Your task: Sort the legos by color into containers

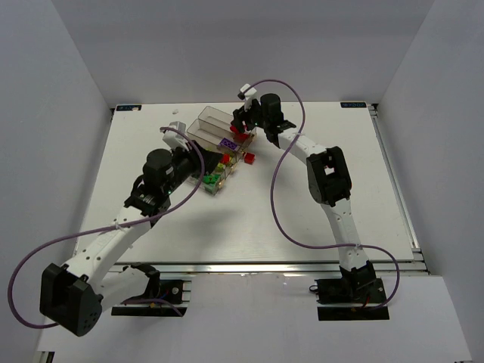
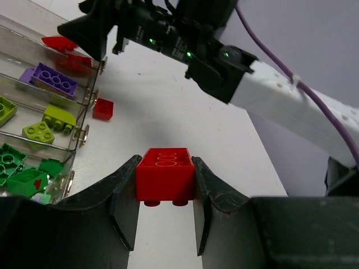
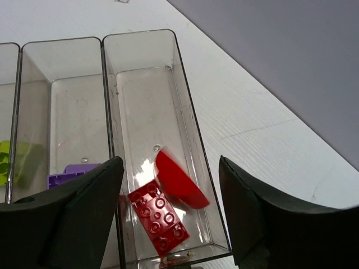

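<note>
The left claw [image 2: 166, 167] is clenched on 1 red brick [image 2: 166, 180]. The right claw [image 3: 170, 163] is released, with 2 red legos [image 3: 158, 217] in the bin [image 3: 147, 101] just below it.

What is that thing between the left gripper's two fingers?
A red lego, pinched in the left gripper. The left wrist view shows it.

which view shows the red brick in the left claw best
Left wrist. The red brick fills the middle of that view, clamped between the fingers of the left claw. In the top external view it is only a small red spot at that arm's tip. The right wrist view does not show it.
</note>
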You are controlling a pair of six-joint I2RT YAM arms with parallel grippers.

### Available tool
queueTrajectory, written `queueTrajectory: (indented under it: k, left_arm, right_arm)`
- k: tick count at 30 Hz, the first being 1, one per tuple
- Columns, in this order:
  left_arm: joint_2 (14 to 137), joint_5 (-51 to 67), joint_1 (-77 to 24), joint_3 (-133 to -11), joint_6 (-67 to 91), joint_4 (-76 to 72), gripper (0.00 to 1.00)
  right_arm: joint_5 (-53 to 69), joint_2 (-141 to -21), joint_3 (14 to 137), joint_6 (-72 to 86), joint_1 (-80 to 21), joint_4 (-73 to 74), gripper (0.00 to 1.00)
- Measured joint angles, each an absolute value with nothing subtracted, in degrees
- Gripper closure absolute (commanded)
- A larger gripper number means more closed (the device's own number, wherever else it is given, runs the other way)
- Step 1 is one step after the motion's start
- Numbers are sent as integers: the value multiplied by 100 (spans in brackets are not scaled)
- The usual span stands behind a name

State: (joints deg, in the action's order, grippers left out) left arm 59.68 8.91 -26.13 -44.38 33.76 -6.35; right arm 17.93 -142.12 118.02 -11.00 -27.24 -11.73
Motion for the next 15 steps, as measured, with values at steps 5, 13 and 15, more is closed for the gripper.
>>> queueTrajectory:
  k: [5, 13, 15]
  left_arm:
    - [6820, 816, -2320, -5122, 3736, -486, 100]
    - [8768, 1273, -1601, -6541, 4407, -432, 100]
    - [9419, 1284, -1518, -7120, 4517, -272, 100]
  right_arm:
    - [1929, -14077, 11399, -1111, -2720, -1306, 11]
    - [2307, -13115, 10724, -1332, -2499, -934, 32]
    - [2899, -12648, 10481, -1376, -2265, -869, 64]
